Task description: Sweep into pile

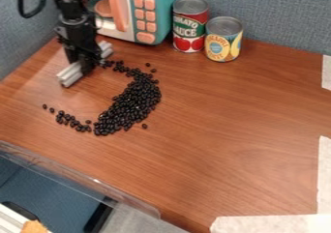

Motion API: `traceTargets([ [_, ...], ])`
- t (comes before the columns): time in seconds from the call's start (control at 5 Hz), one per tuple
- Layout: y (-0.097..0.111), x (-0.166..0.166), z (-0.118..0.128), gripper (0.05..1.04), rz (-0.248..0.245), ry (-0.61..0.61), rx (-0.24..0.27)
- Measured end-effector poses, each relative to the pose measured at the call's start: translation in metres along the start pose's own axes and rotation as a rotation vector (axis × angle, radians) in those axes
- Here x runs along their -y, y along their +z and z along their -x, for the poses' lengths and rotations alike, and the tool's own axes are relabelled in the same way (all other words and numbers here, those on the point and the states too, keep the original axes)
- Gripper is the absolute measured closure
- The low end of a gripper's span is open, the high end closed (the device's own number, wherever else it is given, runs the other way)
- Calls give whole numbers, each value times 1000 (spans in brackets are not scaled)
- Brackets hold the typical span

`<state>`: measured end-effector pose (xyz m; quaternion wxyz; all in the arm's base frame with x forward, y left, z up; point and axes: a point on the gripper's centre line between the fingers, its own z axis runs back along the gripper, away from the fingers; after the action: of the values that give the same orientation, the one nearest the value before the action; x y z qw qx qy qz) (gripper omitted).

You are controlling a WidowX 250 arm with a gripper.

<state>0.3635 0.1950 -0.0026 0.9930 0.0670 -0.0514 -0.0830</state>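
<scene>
Black beans [134, 101] in a curved band, a pale bar [69, 76] in my pinch

Lettering runs across the two cans at the far side. The red can [189, 30] has a green band with pale capitals and red tomatoes below; the yellow can [223, 42], standing close on its right and a little nearer, has blue print ringing a pale disc. The toy microwave [157, 14] to their left, teal and white, carries salmon buttons and a small dark display whose marks are too small for me to make out.

I work on a brown wood-grain table [213, 130]. Blue-grey fabric panels [278, 14] rise along its far and left sides. A clear plastic strip [84, 176] edges the near left, and white tape [278, 223] crosses the near right corner, with more up the right side.

My gripper [85, 67] is at the far left, its fingers pressed together on the pale bar, which slants from near left to far right and pokes out on both sides of me. The toy microwave stands just beyond me, crowding the far side. The black beans begin beside the bar's far right end, bend to the right, then swell into a thick heap left of the table's middle; a thin tail trails off to the left, with a few strays around.
</scene>
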Motion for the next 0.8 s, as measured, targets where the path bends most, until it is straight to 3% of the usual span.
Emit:
traceTargets([
  [0.4,6,46,-10,703,24,-113,11],
  [0.8,11,81,-12,703,3,-250,37],
])
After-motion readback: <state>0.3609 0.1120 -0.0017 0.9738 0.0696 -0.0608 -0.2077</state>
